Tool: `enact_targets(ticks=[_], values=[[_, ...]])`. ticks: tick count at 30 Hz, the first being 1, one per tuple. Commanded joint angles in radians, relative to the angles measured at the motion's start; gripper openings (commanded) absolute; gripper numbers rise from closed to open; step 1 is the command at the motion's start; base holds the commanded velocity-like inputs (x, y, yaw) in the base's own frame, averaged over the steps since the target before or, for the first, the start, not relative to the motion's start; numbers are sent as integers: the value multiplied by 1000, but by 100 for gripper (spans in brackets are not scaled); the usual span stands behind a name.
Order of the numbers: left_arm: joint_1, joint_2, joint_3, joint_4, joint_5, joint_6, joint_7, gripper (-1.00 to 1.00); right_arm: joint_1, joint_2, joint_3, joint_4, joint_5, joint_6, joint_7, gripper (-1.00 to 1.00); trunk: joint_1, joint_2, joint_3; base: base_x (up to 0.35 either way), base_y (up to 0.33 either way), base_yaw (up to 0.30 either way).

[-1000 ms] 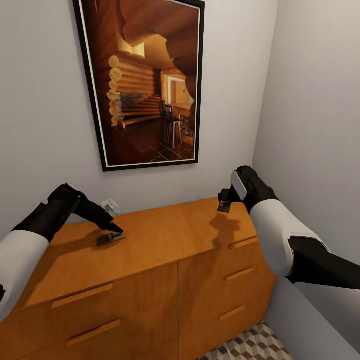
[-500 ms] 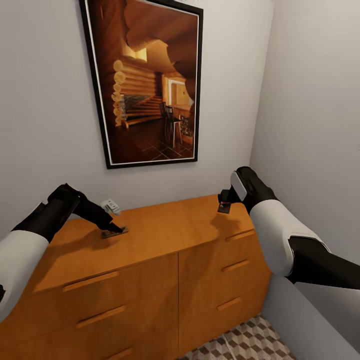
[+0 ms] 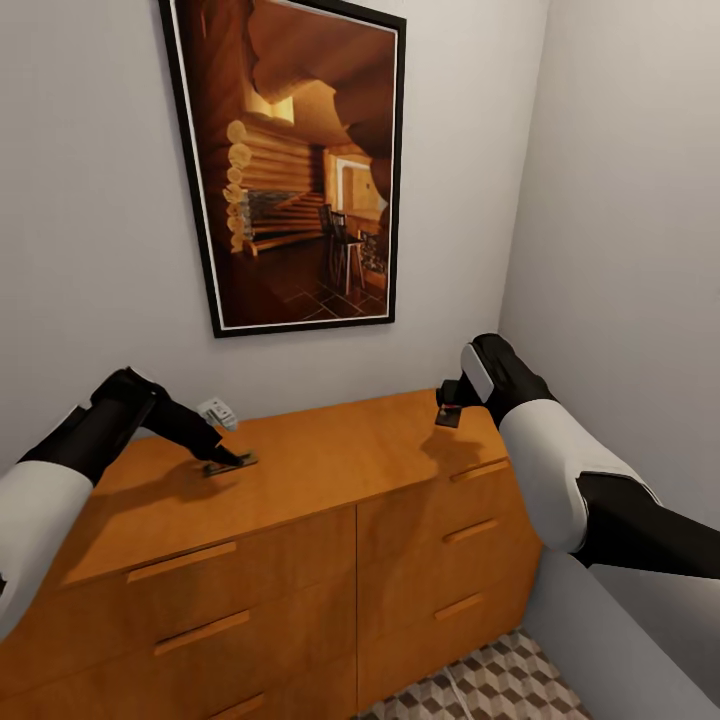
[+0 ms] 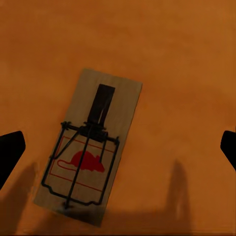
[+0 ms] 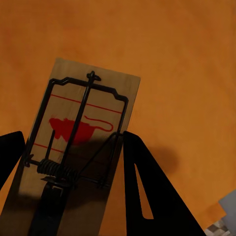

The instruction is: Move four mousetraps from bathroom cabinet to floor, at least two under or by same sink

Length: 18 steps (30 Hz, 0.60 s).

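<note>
Orange-brown cabinet (image 3: 300, 480) bears a wooden mousetrap (image 4: 88, 147) (red mouse mark).

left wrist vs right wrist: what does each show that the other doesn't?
Left wrist: a mousetrap lying flat on the cabinet top, both fingers spread wide and clear of it, nothing gripped.

Right wrist: another mousetrap with a finger against each long edge, its shadow on the wood falling off to one side; a bit of patterned floor at the corner.

Both: orange wood behind, and a trap with a red mouse mark and dark wire.
</note>
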Motion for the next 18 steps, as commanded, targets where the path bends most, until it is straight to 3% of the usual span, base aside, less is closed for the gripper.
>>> enact_targets(ticks=[1,11,18], values=[[-1,3,-2,-2,-5,10,-6,100,-1,1,-6,-1,-4,2,-6,-100,0,-1,-1,0,0,0],[-1,38,4,-6,-4,9,0,100,-1,1,-6,-2,-5,2,-4,-100,0,-1,-1,0,0,0],[-1,45,8,11,4,5,6,100,-1,1,-6,-2,-4,2,-2,-100,0,-1,-1,0,0,0]])
